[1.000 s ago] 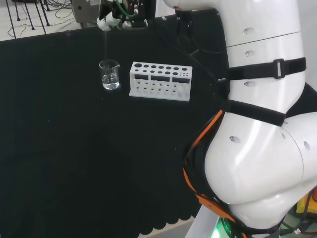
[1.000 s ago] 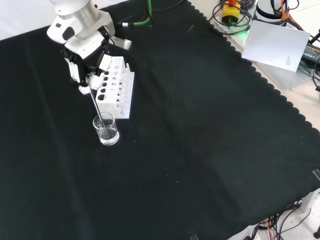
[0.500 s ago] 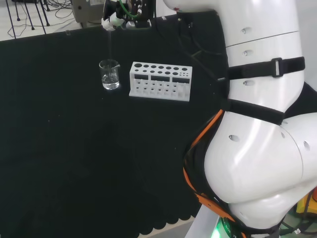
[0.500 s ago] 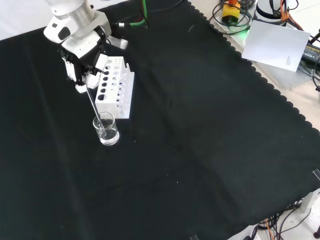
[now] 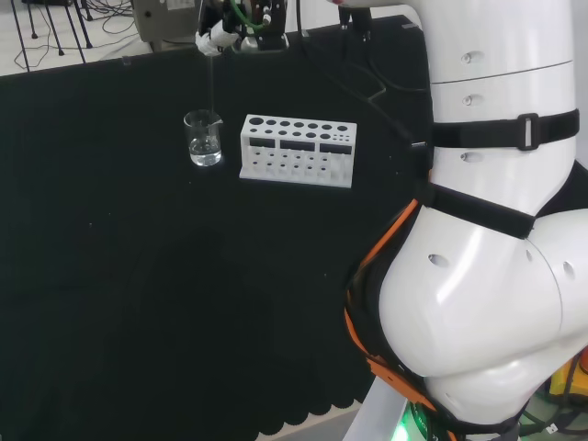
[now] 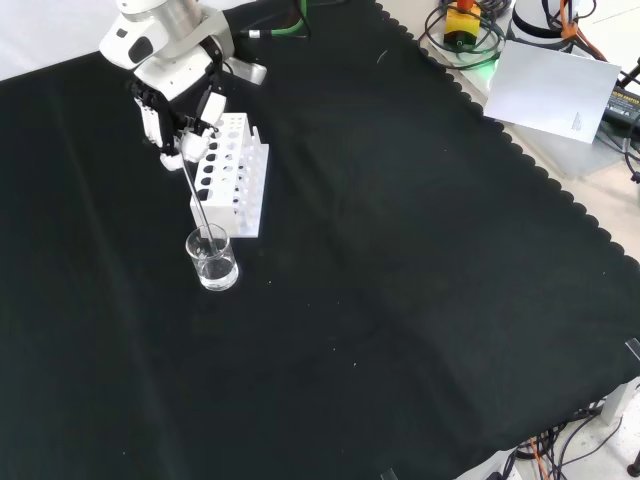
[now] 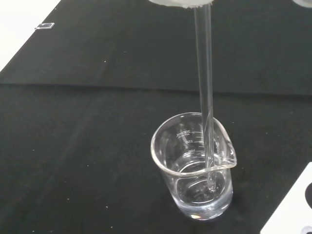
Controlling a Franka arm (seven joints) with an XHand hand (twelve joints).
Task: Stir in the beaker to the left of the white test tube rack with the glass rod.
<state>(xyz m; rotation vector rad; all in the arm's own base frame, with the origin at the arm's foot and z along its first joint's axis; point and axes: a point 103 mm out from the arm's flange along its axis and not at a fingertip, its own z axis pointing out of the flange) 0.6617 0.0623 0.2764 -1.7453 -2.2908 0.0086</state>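
In the head view you are looking at a clear beaker (image 5: pixel 203 138) with a little clear liquid in it, standing on the black cloth of the bench (image 5: pixel 138 294) just to the left of the white test tube rack (image 5: pixel 298 151). The glass rod (image 5: pixel 211 87) is hanging nearly upright above the beaker's mouth, its top held in the hand (image 5: pixel 220 32) at the far edge of the cloth. The arm's big white links (image 5: pixel 487 257) are taking up the right side, and cables and tripod legs are showing on the floor beyond the bench.

In the front view you are seeing the hand (image 6: pixel 180 135) coming in from the top, its fingers curled round the rod's upper end. The rod (image 6: pixel 194 195) is slanting down into the beaker (image 6: pixel 212 259), which here is standing below the rack (image 6: pixel 231 175), close to its near end. A white sheet of paper (image 6: pixel 548 88) and coiled cables are lying past the cloth's scalloped right edge.

In the wrist view you are getting what the other two are not giving: the rod (image 7: pixel 204 92) is passing inside the beaker's rim beside the spout, and its tip is dipping into the shallow liquid near the bottom of the beaker (image 7: pixel 195 168). Printed graduation marks are showing on the glass wall, and a corner of the rack (image 7: pixel 292 209) is sitting just beside it.
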